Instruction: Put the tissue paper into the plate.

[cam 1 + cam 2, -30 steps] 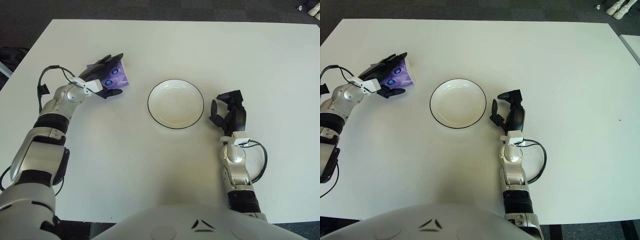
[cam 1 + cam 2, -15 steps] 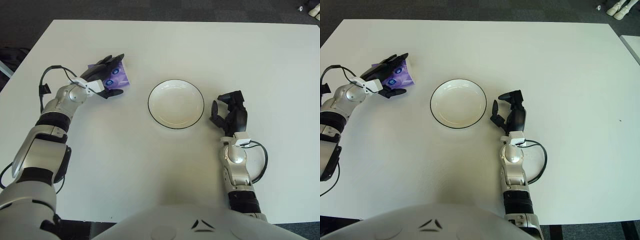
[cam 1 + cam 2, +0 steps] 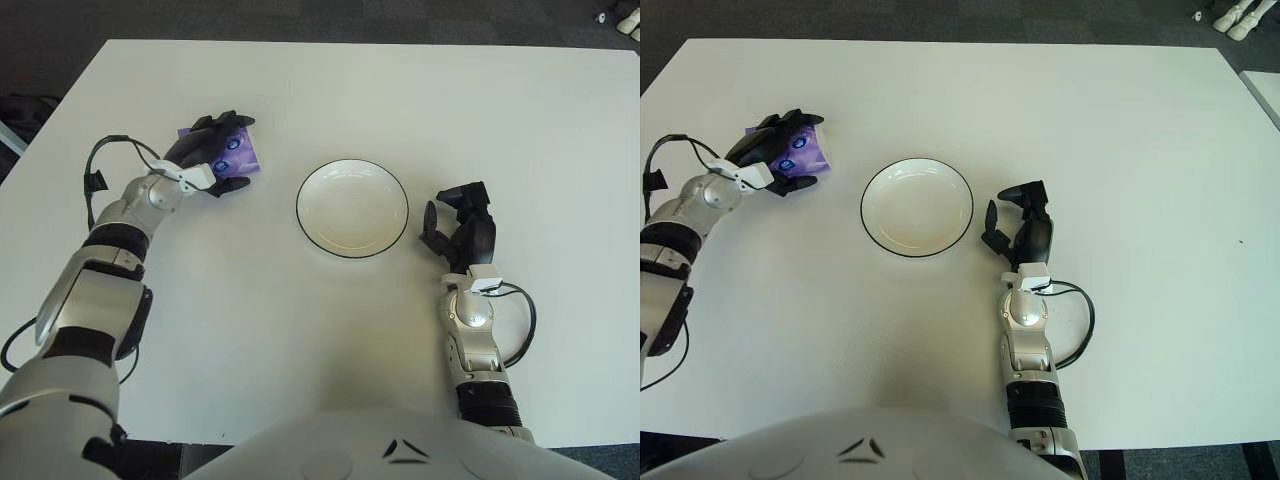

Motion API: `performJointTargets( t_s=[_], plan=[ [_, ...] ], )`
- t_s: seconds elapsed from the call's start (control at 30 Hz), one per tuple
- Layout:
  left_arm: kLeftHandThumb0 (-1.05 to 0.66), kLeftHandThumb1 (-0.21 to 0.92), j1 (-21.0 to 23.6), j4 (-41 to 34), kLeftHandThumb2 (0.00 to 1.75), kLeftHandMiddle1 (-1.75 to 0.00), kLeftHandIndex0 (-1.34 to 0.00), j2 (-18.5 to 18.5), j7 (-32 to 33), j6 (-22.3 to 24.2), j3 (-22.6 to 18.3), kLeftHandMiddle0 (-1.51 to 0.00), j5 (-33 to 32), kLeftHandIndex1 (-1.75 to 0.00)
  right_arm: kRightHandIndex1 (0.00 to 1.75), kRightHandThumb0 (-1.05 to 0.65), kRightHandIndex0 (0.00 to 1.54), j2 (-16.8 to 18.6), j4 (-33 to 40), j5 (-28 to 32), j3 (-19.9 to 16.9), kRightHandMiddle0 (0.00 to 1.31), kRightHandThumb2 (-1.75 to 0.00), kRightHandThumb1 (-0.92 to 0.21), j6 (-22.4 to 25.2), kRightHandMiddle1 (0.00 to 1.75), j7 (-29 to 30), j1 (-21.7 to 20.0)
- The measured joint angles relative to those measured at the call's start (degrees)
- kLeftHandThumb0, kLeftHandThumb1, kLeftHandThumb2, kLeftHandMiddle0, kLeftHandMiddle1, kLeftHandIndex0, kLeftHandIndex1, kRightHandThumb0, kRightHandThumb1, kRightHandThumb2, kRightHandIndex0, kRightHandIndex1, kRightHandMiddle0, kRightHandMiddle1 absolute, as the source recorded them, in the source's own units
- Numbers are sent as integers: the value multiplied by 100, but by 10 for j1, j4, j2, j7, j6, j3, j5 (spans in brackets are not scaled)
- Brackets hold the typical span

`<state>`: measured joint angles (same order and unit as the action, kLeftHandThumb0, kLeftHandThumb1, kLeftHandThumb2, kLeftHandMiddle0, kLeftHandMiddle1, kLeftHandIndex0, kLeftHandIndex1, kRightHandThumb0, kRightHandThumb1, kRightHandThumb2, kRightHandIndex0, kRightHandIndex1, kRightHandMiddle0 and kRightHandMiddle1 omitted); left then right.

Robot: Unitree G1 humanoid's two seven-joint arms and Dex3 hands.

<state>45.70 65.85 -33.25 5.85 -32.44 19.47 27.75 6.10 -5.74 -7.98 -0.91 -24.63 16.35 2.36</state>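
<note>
White table [image 3: 330, 90] spread wide under the head camera, dark floor past its far edge. Purple tissue paper packet [image 3: 236, 152] with small blue-and-white printed marks, lying on the tabletop toward the robot's left, well apart from the plate and not in it. Being wrapped by the left hand [image 3: 208, 156]: dark fingers [image 3: 228, 123] curled over the far edge of the packet, thumb tucked under the near side, still closing around it. Whether the packet is raised off the surface or flat on it, hard to tell from either eye. Silver forearm reaching in from the lower left, a black cable [image 3: 110, 150] looping off the wrist.

To the right of the packet, near the table's middle, a round white plate [image 3: 312, 228] with a thin dark rim, holding nothing. Bare tabletop between plate and packet.

Just beside the plate's right edge, not touching it, the right hand [image 3: 460, 228], upright on its silver wrist, dark fingers half curled inward and grasping nothing. Black cable [image 3: 524, 320] looping to the right of that forearm, lying on the tabletop. At the bottom of the views, the pale curve of the robot's torso [image 3: 350, 450].
</note>
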Motion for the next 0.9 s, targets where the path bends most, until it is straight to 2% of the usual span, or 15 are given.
performJointTargets(
  t_s=[0.17, 0.27, 0.5, 0.7, 0.77, 0.9],
  plan=[
    [-57, 13, 6, 9, 115, -174, -23, 11, 31, 4, 9, -53, 2, -174, 138, -40, 64, 0, -1, 0, 0, 41, -99, -58, -13, 175, 0, -1],
    [-53, 12, 7, 15, 117, -174, -33, 16, 45, 4, 10, -64, 1, -174, 138, -40, 65, 0, -2, 0, 0, 41, -99, -58, -18, 175, -1, -1],
    [-42, 11, 8, 24, 121, -175, -43, 24, 60, 0, 7, -82, -4, -175, 138, -41, 64, 0, -2, 1, 0, 41, -101, -57, -19, 175, -1, -1],
    [-38, 12, 8, 29, 123, -175, -48, 27, 63, -5, 5, -92, -10, -175, 139, -41, 65, 0, -2, 1, 0, 43, -103, -55, -19, 175, -1, -1],
    [-43, 19, 8, 30, 130, -175, -56, 28, 63, -6, 5, -97, -13, -175, 139, -41, 65, 0, -2, 1, 0, 43, -103, -55, -19, 175, -1, -1],
    [-48, 24, 8, 33, 136, -175, -63, 29, 64, -6, 5, -103, -17, -175, 139, -41, 65, 0, -2, 1, 0, 43, -104, -54, -19, 175, 0, -1]
  ],
)
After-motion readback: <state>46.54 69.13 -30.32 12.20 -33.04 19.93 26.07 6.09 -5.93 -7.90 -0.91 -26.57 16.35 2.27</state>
